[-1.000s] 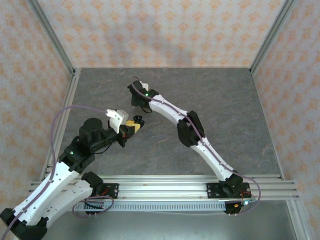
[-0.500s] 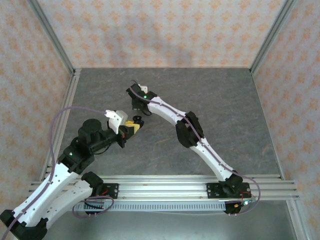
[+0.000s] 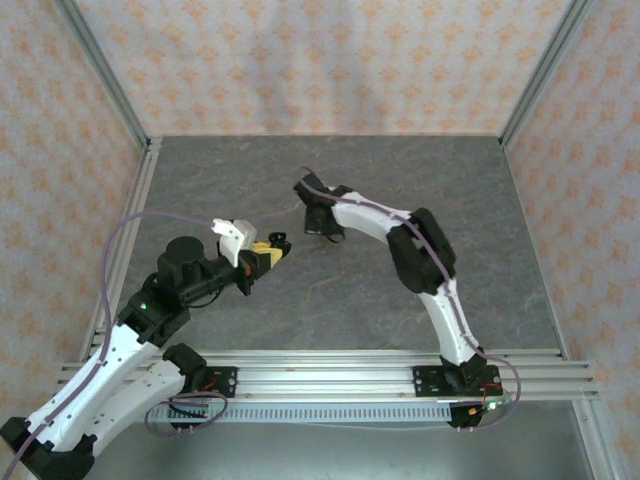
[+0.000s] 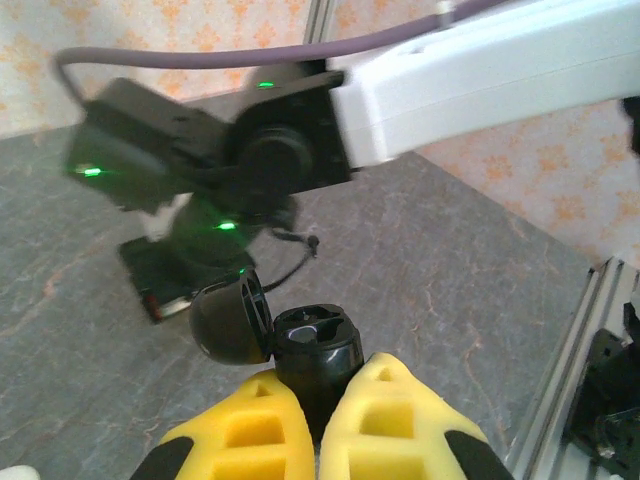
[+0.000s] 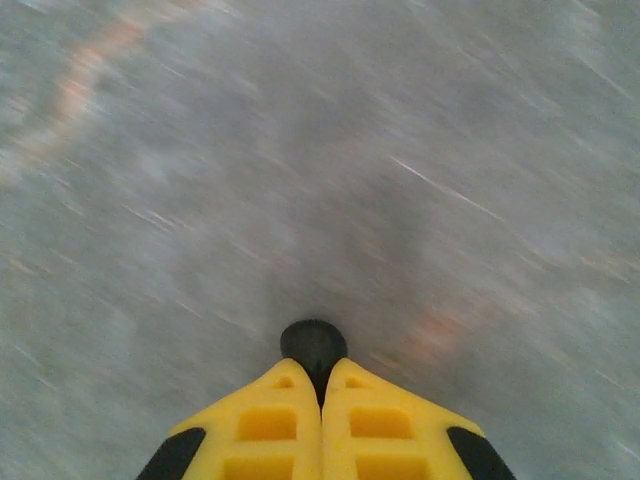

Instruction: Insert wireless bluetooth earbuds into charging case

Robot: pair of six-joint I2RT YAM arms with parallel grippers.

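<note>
Black earbud [image 5: 313, 345] is seen in the right wrist view as a small, rounded, dark piece. It is clamped between the yellow fingertips of the right gripper [image 5: 322, 375], whose jaws are drawn together on it with a thin slit left between them. Its rounded end is shown beyond the tips; its stem cannot be made out. The grey table [image 5: 200, 150] below is smeared into streaks, so nothing finer can be told there.

The charging case [image 4: 318, 345], black and round, is held by the left gripper [image 4: 322, 395], the two yellow fingers being closed on its lower body. Its lid [image 4: 230, 322] is swung open to the left and stands beside the open mouth, in which moulded recesses are seen. Behind the case, the right arm [image 4: 450, 60] is stretched across the view, white with a black wrist on which green lights are lit.

From above, the case is found at the tip of the left arm [image 3: 130, 340], left of the table's middle. The right gripper is pointed downward near the middle, to the right of the case and apart from it, so the earbud is kept outside the case.
</note>
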